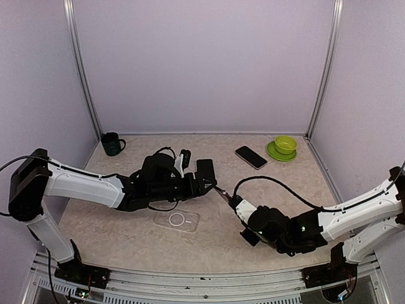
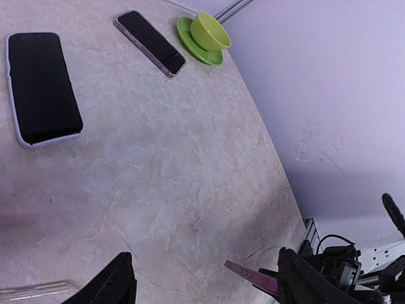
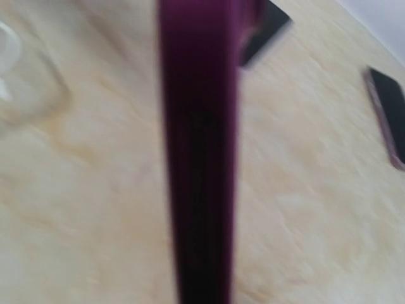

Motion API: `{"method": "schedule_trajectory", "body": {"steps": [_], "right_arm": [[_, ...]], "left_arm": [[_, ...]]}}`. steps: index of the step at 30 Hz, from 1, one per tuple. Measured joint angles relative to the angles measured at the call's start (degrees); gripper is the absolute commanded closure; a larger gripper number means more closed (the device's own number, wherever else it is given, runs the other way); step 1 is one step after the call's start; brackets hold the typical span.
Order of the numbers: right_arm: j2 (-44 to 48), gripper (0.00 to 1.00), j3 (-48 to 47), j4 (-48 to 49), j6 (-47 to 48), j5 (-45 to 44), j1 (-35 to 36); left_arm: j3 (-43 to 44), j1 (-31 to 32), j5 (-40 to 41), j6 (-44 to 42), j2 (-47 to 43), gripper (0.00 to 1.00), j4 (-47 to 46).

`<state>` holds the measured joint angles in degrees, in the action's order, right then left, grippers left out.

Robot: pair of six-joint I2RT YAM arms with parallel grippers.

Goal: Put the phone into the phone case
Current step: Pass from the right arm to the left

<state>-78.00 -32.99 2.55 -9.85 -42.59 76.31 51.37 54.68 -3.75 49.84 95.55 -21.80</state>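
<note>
Right gripper (image 1: 228,197) you've got clamped on the purple phone (image 3: 199,158), seen edge-on. Clear phone case (image 1: 177,220) lies flat nearby, toward the left arm's side. Left gripper (image 2: 205,269) hangs wide open.

Purple phone (image 2: 248,274), white-rimmed phone (image 2: 44,88), green cup (image 2: 210,33)

Lilac walls (image 1: 202,63) enclose a beige marbled tabletop (image 1: 126,234).

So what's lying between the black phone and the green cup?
Another phone, flat and screen up, lies between the black phone and the green cup; the left wrist view shows it best.
</note>
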Motion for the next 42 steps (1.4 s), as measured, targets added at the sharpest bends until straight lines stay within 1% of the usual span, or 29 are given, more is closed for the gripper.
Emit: {"method": "schedule_trajectory", "body": {"steps": [5,12,14,17,23,28,32,36,42], "right_arm": [[5.6,1.0,0.17,1.14,0.68,7.98,-0.24],[8.31,1.0,0.22,1.2,0.81,18.03,-0.98],[8.74,1.0,0.37,1.18,0.79,20.76,-1.36],[9.16,1.0,0.7,1.2,0.79,24.9,-2.03],[9.22,1.0,1.05,0.79,0.81,31.39,-3.19],[9.03,1.0,1.05,0.79,1.11,37.09,-3.67],[8.46,1.0,1.05,0.68,1.36,41.48,-3.87],[8.46,1.0,1.03,0.63,1.57,46.12,-4.07],[8.44,1.0,1.03,0.66,1.7,50.07,-4.13]], "left_arm": [[-3.72,-0.26,1.51,-5.77,-5.57,0.23,-1.27],[-13.44,-1.18,-0.55,-12.83,-13.68,0.23,-9.18],[-15.78,-1.46,-2.45,-14.23,-15.8,0.24,-12.0],[-19.04,-1.75,-7.45,-16.55,-19.32,0.25,-16.92],[-20.06,-1.88,-17.66,-20.28,-22.49,0.25,-20.98],[-20.22,-1.86,-24.26,-23.28,-23.5,0.25,-21.16],[-20.26,-1.7,-27.74,-25.44,-24.15,0.26,-19.93],[-20.26,-1.2,-29.44,-27.5,-24.17,0.27,-17.66],[-20.2,0.17,-30.6,-29.68,-23.91,0.29,-15.28]]}}
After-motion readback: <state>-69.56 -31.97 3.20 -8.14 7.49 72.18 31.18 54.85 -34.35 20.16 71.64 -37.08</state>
